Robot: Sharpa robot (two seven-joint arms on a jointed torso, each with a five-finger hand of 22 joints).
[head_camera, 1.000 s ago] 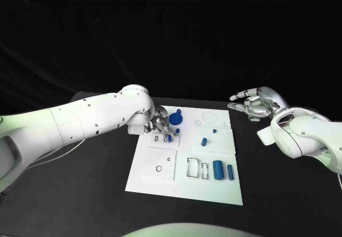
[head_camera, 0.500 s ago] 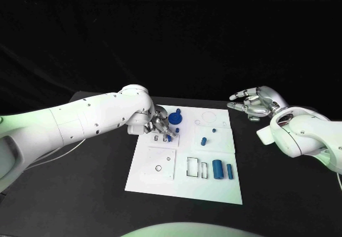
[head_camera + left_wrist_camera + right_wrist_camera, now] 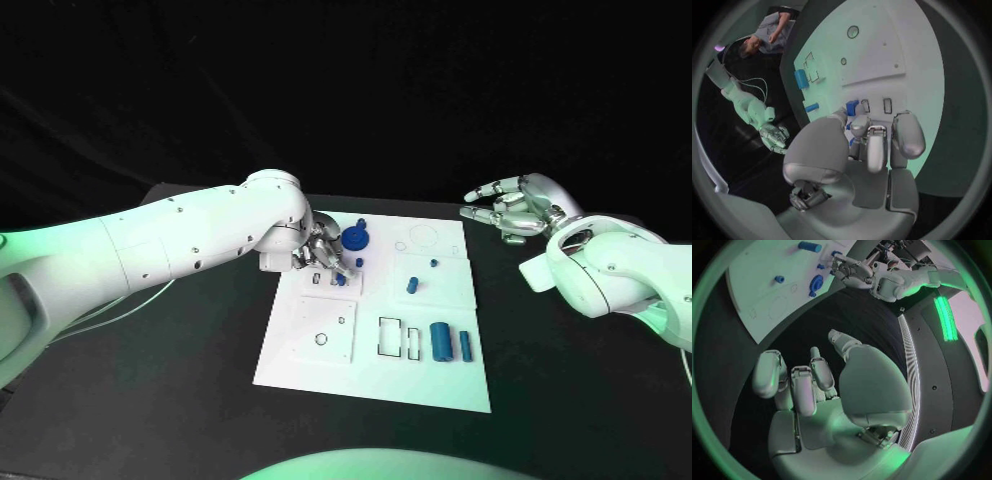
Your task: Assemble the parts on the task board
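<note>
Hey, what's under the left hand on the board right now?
Under the left hand a small blue part sits by two small slots on the board. The fingers cover the contact, so whether it is gripped or seated cannot be told.

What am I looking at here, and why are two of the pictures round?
This is a robot with two white arms, each ending in a silver hand. The square picture comes from a camera on its head, looking down at a black table. The round ones come from fisheye cameras on its wrists, behind each hand. On the table lies a flat white task board carrying small blue plastic parts, such as a round blue disc and two blue cylinders lying side by side. The left hand is down at the board, its fingers at a small blue piece; whether it is gripped is unclear. The right hand hovers beside the board, holding nothing.
</note>
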